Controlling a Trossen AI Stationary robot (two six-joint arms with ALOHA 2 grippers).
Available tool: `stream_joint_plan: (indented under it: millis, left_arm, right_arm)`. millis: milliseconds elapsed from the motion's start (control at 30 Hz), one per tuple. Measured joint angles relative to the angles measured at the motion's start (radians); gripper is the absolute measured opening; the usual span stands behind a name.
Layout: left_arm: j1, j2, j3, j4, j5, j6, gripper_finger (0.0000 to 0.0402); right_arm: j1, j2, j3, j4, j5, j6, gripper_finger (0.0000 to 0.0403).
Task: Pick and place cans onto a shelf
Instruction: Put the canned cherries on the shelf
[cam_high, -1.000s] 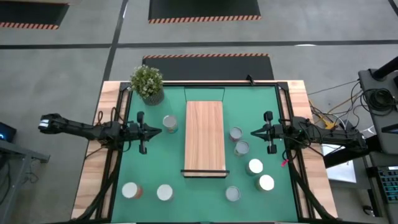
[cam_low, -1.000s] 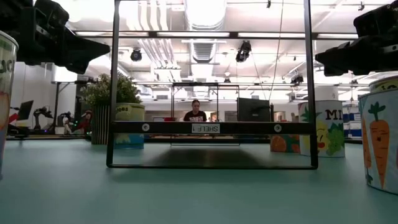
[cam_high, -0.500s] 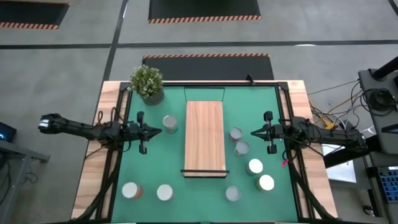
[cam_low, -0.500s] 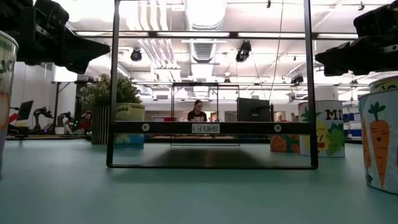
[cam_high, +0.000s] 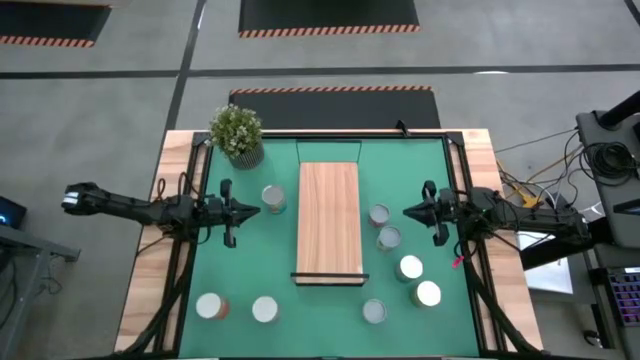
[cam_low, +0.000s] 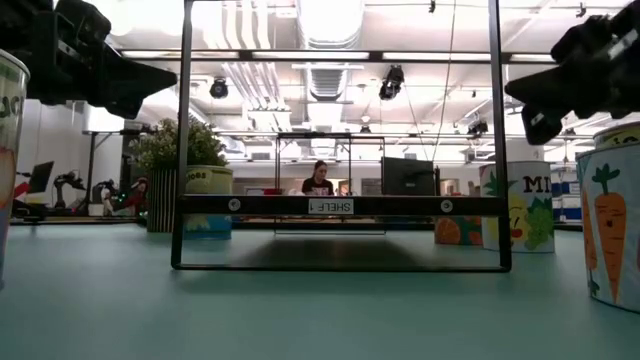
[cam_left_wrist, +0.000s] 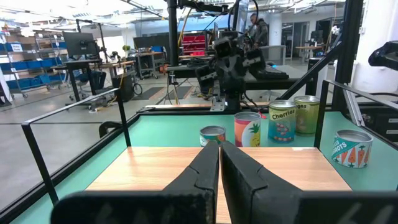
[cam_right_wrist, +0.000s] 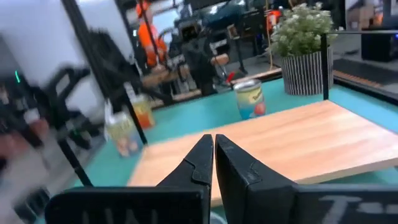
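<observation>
Both grippers hang closed and empty, left gripper (cam_high: 246, 212) at nine o'clock of the shelf (cam_high: 329, 221), right gripper (cam_high: 408, 212) at three, seemingly just above the cans (cam_high: 379, 215).

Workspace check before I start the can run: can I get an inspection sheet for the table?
Surface: green mat on a wooden table.
Job's things: shelf bare on top; eight cans on the mat, three on the left arm's side, five on the right arm's side.
Clutter: potted plant at a far corner.
Grippers: left gripper and right gripper shut, empty, either side of the shelf.
Cables: bundle beyond the right arm.
Surroundings: a person far behind.
</observation>
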Motion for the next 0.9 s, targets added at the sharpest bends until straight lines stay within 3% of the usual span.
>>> stream_joint_plan:
  millis: [200,367,533,700,900]
  left_arm:
    - [0.0,0.0,-0.001,0.164,0.001,-0.02,0.0]
    - [-0.001,0.001,0.0,0.32,0.019,-0.268,0.0]
    - [0.001,0.001,0.0,0.459,-0.046,-0.279,0.0]
    - [0.0,0.027,0.041,0.476,-0.041,-0.261,0.0]
    - [0.0,0.14,0.147,0.471,0.045,-0.237,0.0]
  right_arm:
    - [0.0,0.0,0.0,0.023,0.001,0.093,0.0009]
    - [0.0,0.0,0.0,0.028,0.091,0.087,0.0009]
    - [0.0,0.001,0.0,0.084,0.259,0.087,0.0009]
    - [0.0,0.015,0.0,0.177,0.261,0.066,0.0009]
    - [0.0,0.063,0.041,0.226,0.259,0.05,0.0009]
